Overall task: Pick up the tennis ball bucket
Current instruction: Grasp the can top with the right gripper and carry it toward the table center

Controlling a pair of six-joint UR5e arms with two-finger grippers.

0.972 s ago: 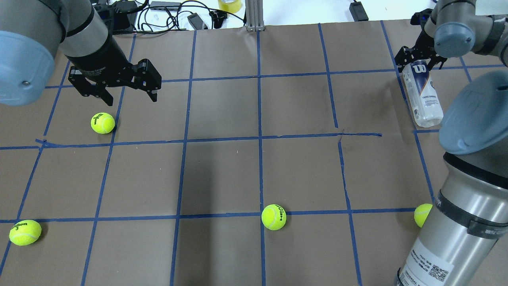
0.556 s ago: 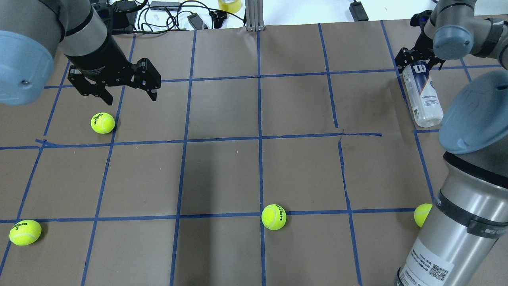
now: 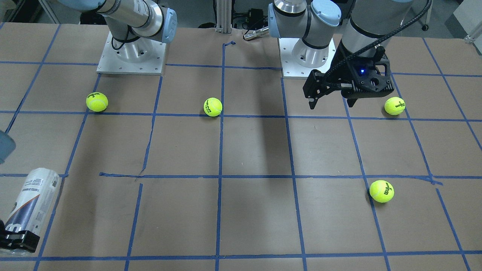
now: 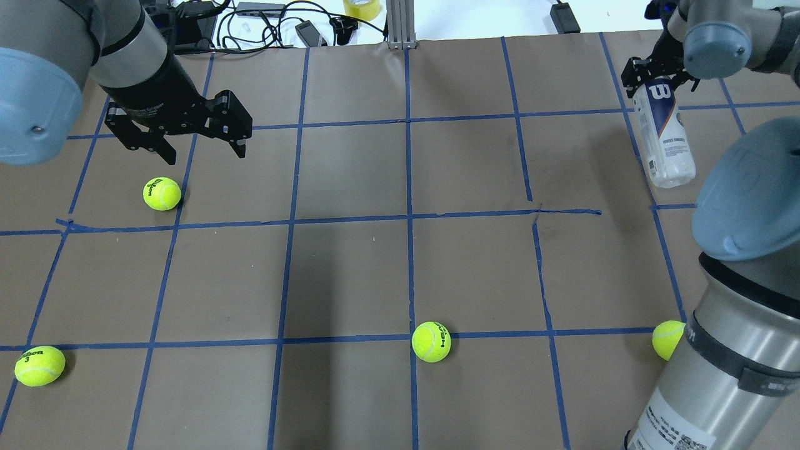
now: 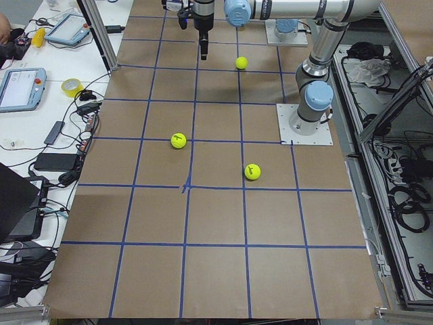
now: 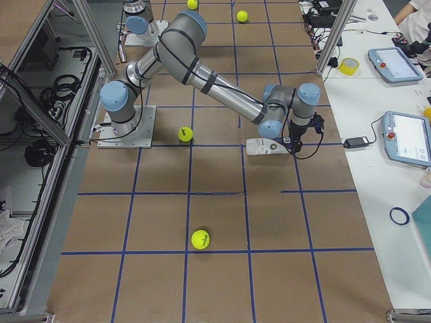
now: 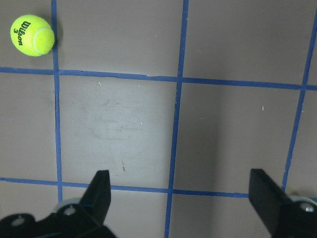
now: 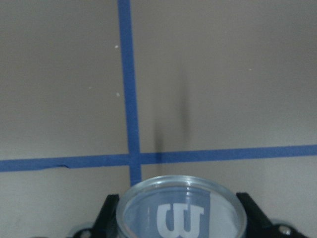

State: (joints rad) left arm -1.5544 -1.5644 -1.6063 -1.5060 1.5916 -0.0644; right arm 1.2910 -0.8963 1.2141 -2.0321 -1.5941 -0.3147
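The tennis ball bucket (image 4: 665, 137) is a clear tube with a white and navy "W" label, at the table's far right. My right gripper (image 4: 653, 72) is shut on its navy end. The tube slants away from the fingers; I cannot tell whether its free end touches the table. It also shows at the front-facing view's left edge (image 3: 32, 201), in the right side view (image 6: 264, 146), and in the right wrist view (image 8: 181, 210) between the fingers (image 8: 110, 213). My left gripper (image 4: 199, 145) is open and empty above the table, behind a tennis ball (image 4: 162, 193).
Yellow-green tennis balls lie at the front left (image 4: 39, 365), front middle (image 4: 431, 341) and beside my right arm's base (image 4: 665, 338). Cables, a tape roll (image 4: 362, 7) and a metal post (image 4: 400, 25) sit past the far edge. Blue tape lines grid the brown table.
My right gripper has moved toward the far edge with the tube in it; the tube's free end has shifted the same way. My left gripper has barely moved.
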